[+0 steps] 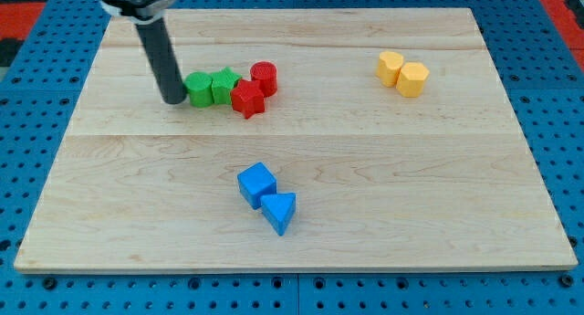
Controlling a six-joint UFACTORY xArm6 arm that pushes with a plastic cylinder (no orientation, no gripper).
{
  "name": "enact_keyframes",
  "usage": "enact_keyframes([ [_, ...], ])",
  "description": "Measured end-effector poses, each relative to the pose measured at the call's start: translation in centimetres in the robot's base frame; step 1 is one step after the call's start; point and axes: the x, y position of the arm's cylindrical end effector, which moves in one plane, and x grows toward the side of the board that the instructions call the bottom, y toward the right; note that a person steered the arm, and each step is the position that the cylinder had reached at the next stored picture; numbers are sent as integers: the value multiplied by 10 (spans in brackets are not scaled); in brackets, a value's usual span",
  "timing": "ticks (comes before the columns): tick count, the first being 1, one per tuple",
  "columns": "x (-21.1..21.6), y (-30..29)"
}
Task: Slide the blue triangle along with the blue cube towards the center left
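The blue cube (256,183) lies below the board's middle, and the blue triangle (280,211) touches it at its lower right. My tip (173,101) rests on the board at the upper left, right against the left side of a green cylinder (198,89). The tip is well above and left of both blue blocks.
A green star (224,84), a red star (247,99) and a red cylinder (264,78) cluster right of the green cylinder. Two yellow blocks (402,74) sit at the upper right. The wooden board (365,169) lies on a blue pegboard.
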Motion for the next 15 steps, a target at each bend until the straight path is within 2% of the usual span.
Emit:
enact_keyframes([
  [1,0,22],
  [2,34,-18],
  [4,106,154],
  [5,157,185],
  [7,225,164],
  [8,212,164],
  [9,207,120],
  [11,187,102],
  [14,171,108],
  [15,174,144],
])
